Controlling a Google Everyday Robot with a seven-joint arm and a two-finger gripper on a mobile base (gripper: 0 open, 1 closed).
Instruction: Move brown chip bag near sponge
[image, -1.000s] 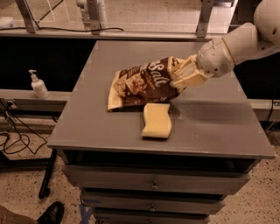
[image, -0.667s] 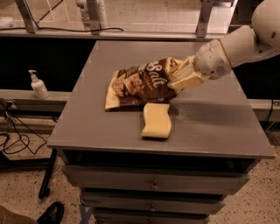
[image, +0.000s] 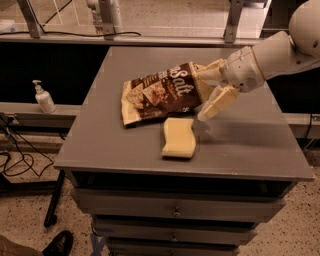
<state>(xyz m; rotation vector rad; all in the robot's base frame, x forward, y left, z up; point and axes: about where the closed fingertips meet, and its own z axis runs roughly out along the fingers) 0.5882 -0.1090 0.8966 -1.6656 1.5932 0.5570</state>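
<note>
The brown chip bag (image: 159, 92) lies on the grey table (image: 250, 145), its white "Salt" lettering facing up. Its lower edge touches the far side of the pale yellow sponge (image: 178, 137), which lies flat just in front of it. My gripper (image: 199, 93) is at the bag's right end, reaching in from the right. Its jaws are spread apart. One finger lies along the bag's top right corner and the other points down toward the table beside the sponge. The bag's right edge sits between them.
A white pump bottle (image: 43, 97) stands on a low ledge to the left of the table. The table has drawers below its front edge (image: 175, 210). Metal frame posts (image: 111, 17) stand behind the table. A dark shoe (image: 59, 244) is on the floor at lower left.
The gripper's fingers have spread apart at the bag's right end. The bag has settled against the far side of the sponge.
</note>
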